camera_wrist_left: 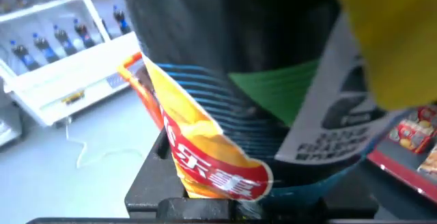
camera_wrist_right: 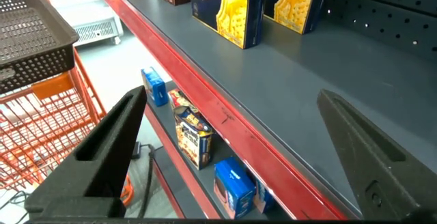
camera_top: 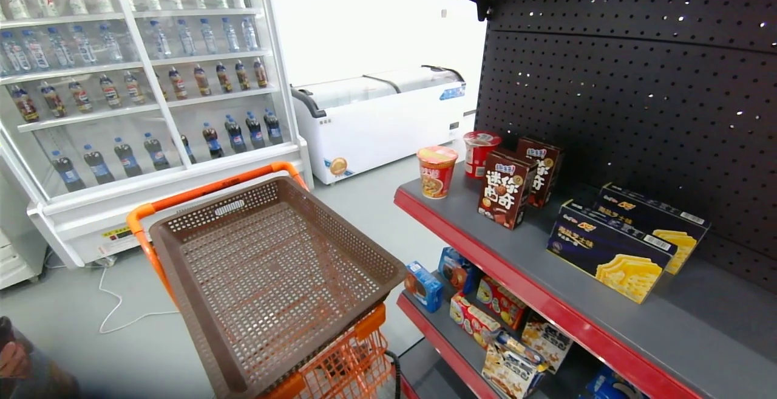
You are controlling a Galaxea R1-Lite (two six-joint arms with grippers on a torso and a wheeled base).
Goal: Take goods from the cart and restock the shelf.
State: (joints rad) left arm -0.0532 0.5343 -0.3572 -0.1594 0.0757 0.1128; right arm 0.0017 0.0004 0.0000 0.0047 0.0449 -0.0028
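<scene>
A crinkled snack bag (camera_wrist_left: 205, 138), orange, blue and black with a red label, sits right in front of the left wrist camera. My left gripper (camera_wrist_left: 252, 200) is shut on it, its black fingers (camera_wrist_left: 153, 179) showing at the bag's lower end. My right gripper (camera_wrist_right: 229, 104) is open with nothing between its fingers, hovering beside the red front edge of the grey shelf board (camera_wrist_right: 341, 67). The brown perforated basket (camera_top: 182, 277) on the orange cart (camera_top: 340, 368) holds nothing.
The grey shelf (camera_top: 546, 265) carries two noodle cups (camera_top: 436, 171), two brown boxes (camera_top: 505, 187) and two dark blue cracker boxes (camera_top: 610, 252), with bare board at its right. The lower shelf holds several packets (camera_top: 479, 317). A drinks cooler (camera_top: 139, 83) and a chest freezer (camera_top: 376, 116) stand behind.
</scene>
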